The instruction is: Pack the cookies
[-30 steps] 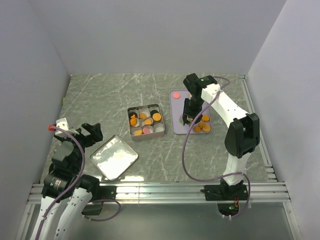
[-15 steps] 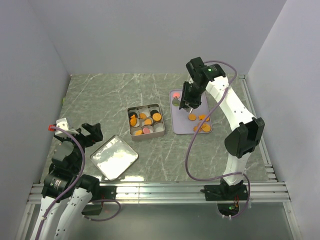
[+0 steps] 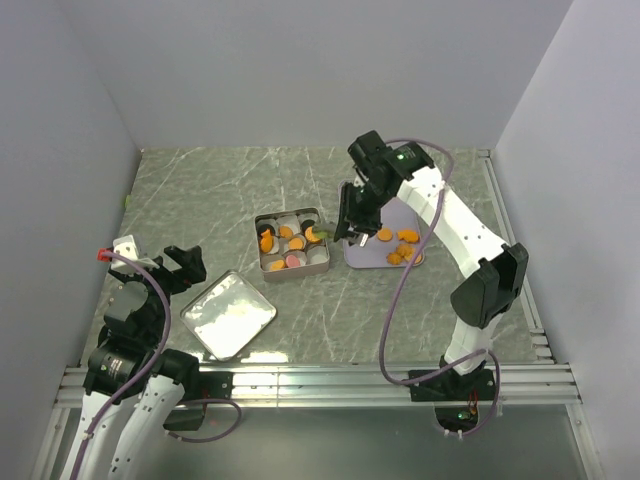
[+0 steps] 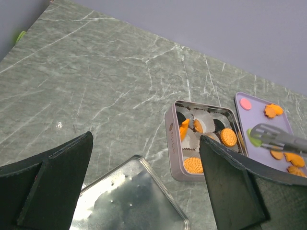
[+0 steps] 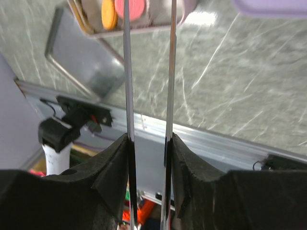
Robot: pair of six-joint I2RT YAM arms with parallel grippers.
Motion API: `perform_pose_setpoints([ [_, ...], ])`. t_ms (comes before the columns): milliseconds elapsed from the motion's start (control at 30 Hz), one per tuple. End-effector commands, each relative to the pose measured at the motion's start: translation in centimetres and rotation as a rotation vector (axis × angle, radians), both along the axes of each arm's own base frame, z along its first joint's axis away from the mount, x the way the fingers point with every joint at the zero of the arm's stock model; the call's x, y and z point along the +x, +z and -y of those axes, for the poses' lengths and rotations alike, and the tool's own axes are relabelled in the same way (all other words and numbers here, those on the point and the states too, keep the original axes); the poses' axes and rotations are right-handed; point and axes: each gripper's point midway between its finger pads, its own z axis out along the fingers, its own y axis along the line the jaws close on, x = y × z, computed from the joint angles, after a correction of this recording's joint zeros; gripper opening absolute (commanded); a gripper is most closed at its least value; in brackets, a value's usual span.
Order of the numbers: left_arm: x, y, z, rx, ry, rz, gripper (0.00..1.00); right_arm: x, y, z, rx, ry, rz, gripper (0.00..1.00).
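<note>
Orange cookies (image 3: pixel 400 250) lie on the lavender tray (image 3: pixel 357 256). More cookies (image 3: pixel 288 240), orange, pink and black, sit in paper cups in the square silver tin (image 3: pixel 259 246). My right gripper (image 3: pixel 352 215) is shut on metal tongs (image 4: pixel 273 138), whose two blades run between its fingers (image 5: pixel 115 158). The tongs' tips pinch a green cookie (image 3: pixel 318 236) over the tin's right edge, also seen as a green cookie (image 4: pixel 253 139) in the left wrist view. My left gripper (image 3: pixel 180 265) stands open and empty at the near left.
The tin's flat lid (image 3: pixel 228 314) lies near the left arm, just under the open left gripper (image 4: pixel 144 177). A pink cookie (image 4: pixel 245 103) lies at the tray's far corner. White walls enclose the table on three sides; a metal rail (image 3: pixel 320 380) runs along the front.
My right arm has swung left from over the lavender tray to the tin's right edge, carrying the green cookie in the tongs. The left arm has not moved.
</note>
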Motion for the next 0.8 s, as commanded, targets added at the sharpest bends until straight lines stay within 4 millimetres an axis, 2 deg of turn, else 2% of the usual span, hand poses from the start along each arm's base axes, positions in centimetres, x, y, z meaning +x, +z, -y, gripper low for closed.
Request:
perform_pose_setpoints([
  [0, 0.4, 0.8, 0.4, 0.002, -0.018, 0.031, 1.00, -2.1, 1.0, -1.0, 0.048, 0.022, 0.009, 0.40],
  [300, 0.3, 0.8, 0.4, 0.001, -0.020, 0.032, 0.99, -3.6, -0.6, -2.5, 0.045, 0.054, -0.017, 0.40],
  [767, 0.2, 0.9, 0.2, -0.003, -0.010, 0.034, 0.99, -3.1, -1.9, -1.7, -0.028, 0.045, -0.010, 0.50],
])
